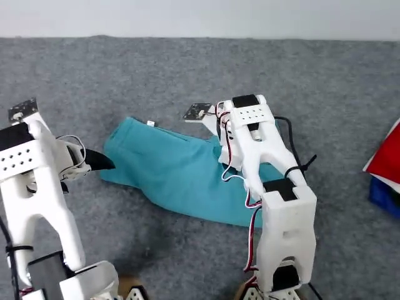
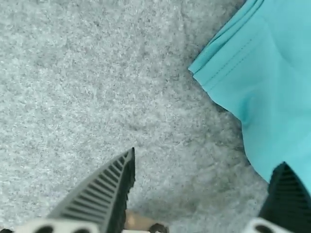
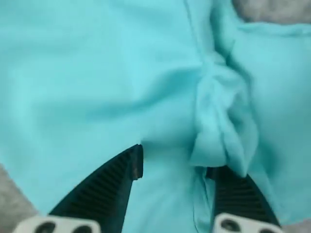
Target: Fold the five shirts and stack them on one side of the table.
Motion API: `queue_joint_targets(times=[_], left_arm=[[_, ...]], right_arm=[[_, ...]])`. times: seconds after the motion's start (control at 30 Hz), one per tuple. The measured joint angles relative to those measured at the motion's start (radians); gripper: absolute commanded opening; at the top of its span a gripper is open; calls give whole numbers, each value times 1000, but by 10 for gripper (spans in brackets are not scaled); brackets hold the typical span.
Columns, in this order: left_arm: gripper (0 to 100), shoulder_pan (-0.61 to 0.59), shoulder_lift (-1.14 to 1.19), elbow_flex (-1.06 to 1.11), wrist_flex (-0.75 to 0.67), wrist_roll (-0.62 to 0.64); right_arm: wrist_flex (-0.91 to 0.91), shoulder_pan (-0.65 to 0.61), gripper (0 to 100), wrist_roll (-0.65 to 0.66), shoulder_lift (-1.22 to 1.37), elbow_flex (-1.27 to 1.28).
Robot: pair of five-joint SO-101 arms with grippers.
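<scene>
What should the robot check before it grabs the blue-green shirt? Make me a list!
1. Left gripper open: ok, jaws spread wide.
2. Right gripper open: ok.
3. Right gripper above the teal cotton shirt: ok, cloth lies under both fingers.
4. Left gripper above the shirt: not ok. It is mostly over the grey carpet, beside the shirt's hem.
5. Shirt lying smooth: not ok. A bunched fold sits by the right gripper.
6. Stacking side ready: cannot tell. The red and blue folded cloths at the table's edge are cut off in the high view.
</scene>
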Motion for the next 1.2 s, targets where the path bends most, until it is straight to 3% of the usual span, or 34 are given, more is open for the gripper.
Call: queue_joint_targets(times=[0.3,0.57,0.97,1.2], left_arm=[[412,0,0,0,0,0],[412,-2,0,0,0,0],[412,-2,0,58,0,0],[412,-2,0,77,0,0]], right_arm=[[-3,8,234,0,5,-212],[-98,34,234,0,6,-224],[241,28,236,0,5,-310],[261,3,236,2,35,-321]])
